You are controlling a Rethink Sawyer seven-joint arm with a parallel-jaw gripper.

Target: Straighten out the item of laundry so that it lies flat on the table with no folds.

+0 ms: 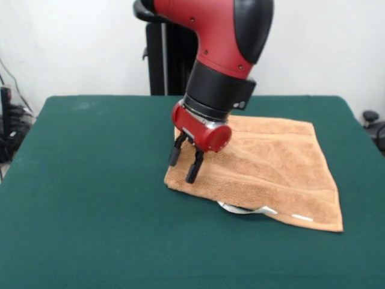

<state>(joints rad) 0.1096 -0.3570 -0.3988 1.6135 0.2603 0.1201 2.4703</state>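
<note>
The claw [185, 161], fully open and empty, hovers at the towel [264, 171]'s left corner; it should pinch there and drag left across the surface [90, 198].

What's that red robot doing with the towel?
The red robot arm's hand hangs low over one corner of the orange towel, with its two fingers apart and holding nothing. The towel lies spread on the green table, but its front edge looks lifted, with white labels poking out, so it isn't fully flat yet.
</note>
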